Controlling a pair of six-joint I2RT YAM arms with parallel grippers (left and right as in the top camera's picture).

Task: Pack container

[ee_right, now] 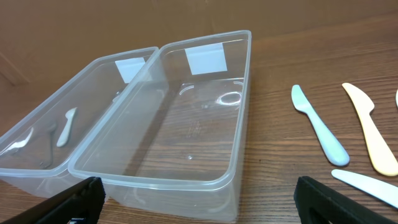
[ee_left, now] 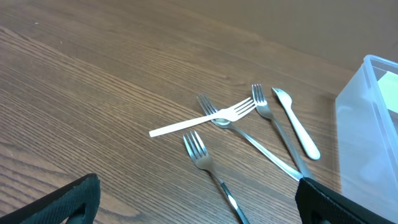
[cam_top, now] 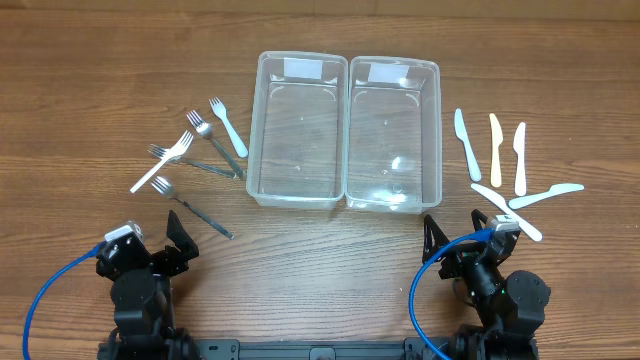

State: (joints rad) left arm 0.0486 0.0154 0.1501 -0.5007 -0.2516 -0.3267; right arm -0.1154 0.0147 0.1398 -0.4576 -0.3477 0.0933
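Note:
Two clear plastic containers stand side by side mid-table, the left one [cam_top: 300,57] and the right one [cam_top: 395,61], both empty. Several forks, metal [cam_top: 190,207] and white plastic [cam_top: 160,165], lie scattered left of them. The left wrist view shows the white fork [ee_left: 199,121] crossing a metal one [ee_left: 249,140]. Several plastic knives lie to the right: pale blue [cam_top: 465,143], cream [cam_top: 495,148], white [cam_top: 520,158]. My left gripper [cam_top: 150,240] [ee_left: 205,205] is open near the table's front, short of the forks. The right gripper [cam_top: 465,235] [ee_right: 199,202] is open before the right container [ee_right: 155,177].
Both arm bases sit at the front edge, each with a blue cable [cam_top: 40,300] looping beside it. The right wrist view also shows the left container [ee_right: 37,169] and knives [ee_right: 320,127] on the bare wood. Each container carries a white label [ee_right: 205,60] on its far wall.

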